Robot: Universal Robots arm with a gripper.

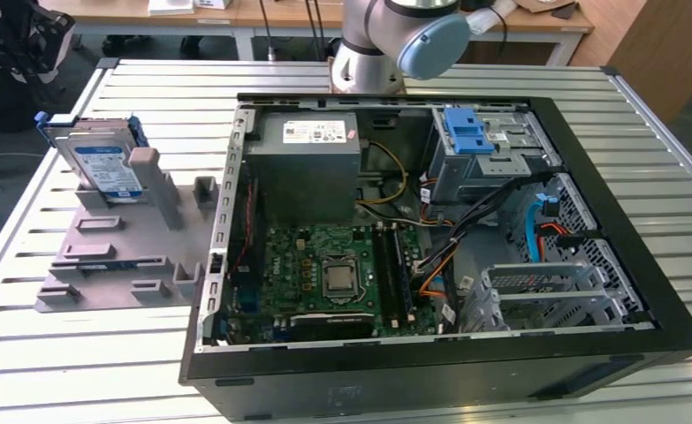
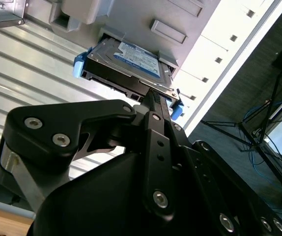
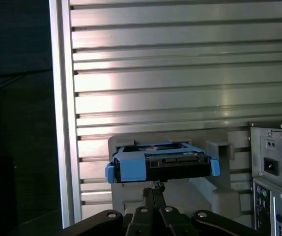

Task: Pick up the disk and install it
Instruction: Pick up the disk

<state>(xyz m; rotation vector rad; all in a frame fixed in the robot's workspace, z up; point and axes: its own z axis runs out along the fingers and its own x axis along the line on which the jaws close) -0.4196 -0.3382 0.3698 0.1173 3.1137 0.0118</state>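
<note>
My arm [image 1: 422, 40] rises at the far edge of the table [image 1: 646, 115], behind the open computer case [image 1: 440, 358]. My gripper [image 3: 153, 188] is clenched on nothing and points toward the disk [image 3: 163, 162]. The disk stands on edge in the grey fixture [image 1: 110, 256], at the exterior view's left of the case.

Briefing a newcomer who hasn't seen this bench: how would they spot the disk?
Find the open computer case; on the exterior view's left lies a grey fixture plate. The disk stands propped at its far end: silver, white-and-blue label, blue rails, unlike the grey posts.
</note>
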